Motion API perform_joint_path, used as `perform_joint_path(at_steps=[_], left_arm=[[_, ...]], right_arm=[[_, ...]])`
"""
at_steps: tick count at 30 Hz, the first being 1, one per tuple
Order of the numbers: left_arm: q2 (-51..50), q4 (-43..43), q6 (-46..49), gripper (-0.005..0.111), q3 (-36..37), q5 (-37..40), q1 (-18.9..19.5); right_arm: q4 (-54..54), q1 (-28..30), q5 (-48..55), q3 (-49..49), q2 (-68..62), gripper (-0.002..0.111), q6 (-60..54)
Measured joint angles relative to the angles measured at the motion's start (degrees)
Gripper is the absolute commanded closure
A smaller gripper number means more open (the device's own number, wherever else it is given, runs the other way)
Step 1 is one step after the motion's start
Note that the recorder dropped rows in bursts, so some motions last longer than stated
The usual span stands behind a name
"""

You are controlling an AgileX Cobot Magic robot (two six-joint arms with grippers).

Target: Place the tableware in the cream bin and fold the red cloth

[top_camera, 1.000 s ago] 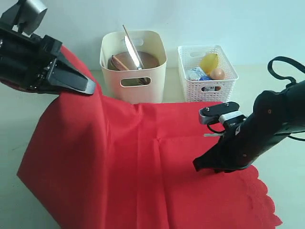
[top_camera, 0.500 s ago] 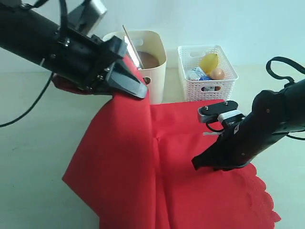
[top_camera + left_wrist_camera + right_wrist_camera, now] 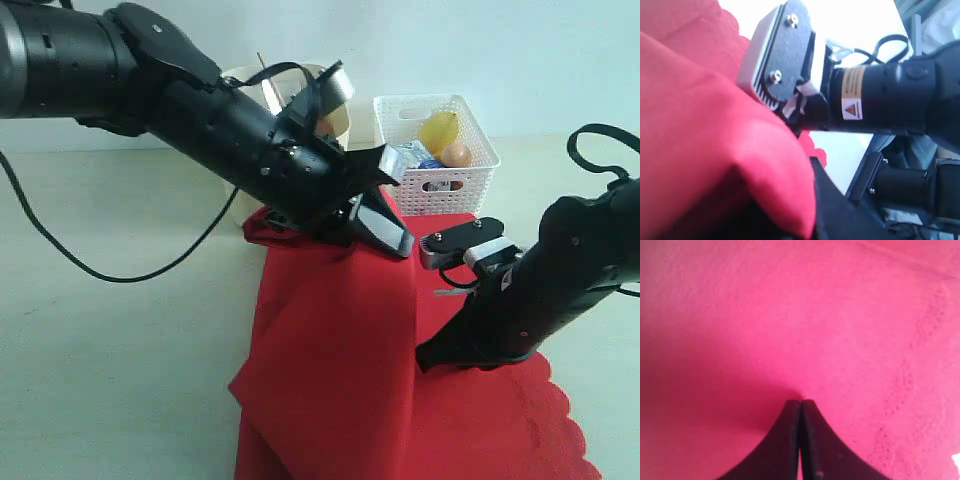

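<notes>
The red cloth [image 3: 330, 340] lies partly doubled over on the table. My left gripper [image 3: 393, 235] has reached across the middle and is shut on a raised edge of it [image 3: 715, 130]; its dark finger [image 3: 840, 210] shows beside the pinched fabric. My right gripper [image 3: 428, 358] is shut, its tips [image 3: 800, 403] pressed down on the cloth near the scalloped edge [image 3: 920, 385]. The cream bin [image 3: 236, 78] stands at the back, mostly hidden behind my left arm. The tableware is partly hidden by that arm.
A white lattice basket [image 3: 450, 175] with a lemon [image 3: 438, 130] and an egg [image 3: 457, 154] stands at the back right, close behind my left gripper. The right arm [image 3: 880, 95] fills much of the left wrist view. A black cable [image 3: 120, 270] trails over the table's left side.
My left arm has swung from the far left across to the right, carrying the cloth's edge over the rest of the cloth. The right gripper has stayed pressed down in place.
</notes>
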State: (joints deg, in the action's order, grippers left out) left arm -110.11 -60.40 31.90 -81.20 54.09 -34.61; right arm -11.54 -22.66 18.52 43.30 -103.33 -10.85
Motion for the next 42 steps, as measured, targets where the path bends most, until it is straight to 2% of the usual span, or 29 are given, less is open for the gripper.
perform_joint_path(at_steps=[5,7,10,12,15,17,18,21,24,28,29,35,37,42], left_arm=[[-4.0,-5.4,1.5,0.107,-1.6,-1.2,-1.1],[-4.7,-5.8,2.5,0.107,-1.8,-2.3,-1.1],[-4.8,-6.2,4.0,0.107,-1.9,-4.2,-1.1],[-4.8,-6.2,5.7,0.100,-1.9,-5.7,-1.1],[-5.7,-9.2,10.3,0.065,-2.0,-6.7,-1.1],[-7.7,-12.0,14.4,0.039,-2.4,-7.0,-1.7],[-8.5,-12.5,17.8,0.030,-2.6,-7.3,-2.2],[-9.1,-12.4,25.7,0.027,-3.3,-7.1,-5.0],[-9.1,-10.4,28.1,0.029,-4.6,-6.4,-6.7],[-9.0,-1.5,27.0,0.031,-6.0,-4.7,-7.3],[-8.6,3.3,25.2,0.031,-6.3,-4.7,-7.3],[-6.6,30.5,7.0,0.031,-6.5,-2.7,-7.3],[-6.5,37.1,2.9,0.031,-6.2,-0.6,-7.3],[-6.5,43.1,-1.1,0.031,-2.7,1.3,-7.3]], right_arm=[[3.7,0.0,7.7,-1.2,4.4,0.108,1.3],[10.0,0.0,9.4,-1.2,8.8,0.108,7.2],[25.9,0.0,11.1,-1.2,15.3,0.108,24.1],[33.6,0.0,12.2,-1.2,18.6,0.108,32.4],[41.2,0.0,14.9,-1.2,23.1,0.108,41.7],[42.9,0.0,15.7,-1.2,26.2,0.108,44.5],[43.1,0.0,15.8,-1.2,27.9,0.108,45.1],[43.1,0.0,14.9,-1.9,32.2,0.108,45.9],[43.1,0.0,13.5,-2.8,34.2,0.108,46.2],[43.1,0.0,11.5,-3.6,35.2,0.108,46.4],[43.1,0.0,10.8,-4.0,35.3,0.108,46.5],[42.3,0.0,4.1,-6.3,35.3,0.108,46.6],[41.1,0.0,0.3,-7.1,35.2,0.108,46.1],[34.1,0.0,-4.0,-7.3,33.2,0.107,38.5]])
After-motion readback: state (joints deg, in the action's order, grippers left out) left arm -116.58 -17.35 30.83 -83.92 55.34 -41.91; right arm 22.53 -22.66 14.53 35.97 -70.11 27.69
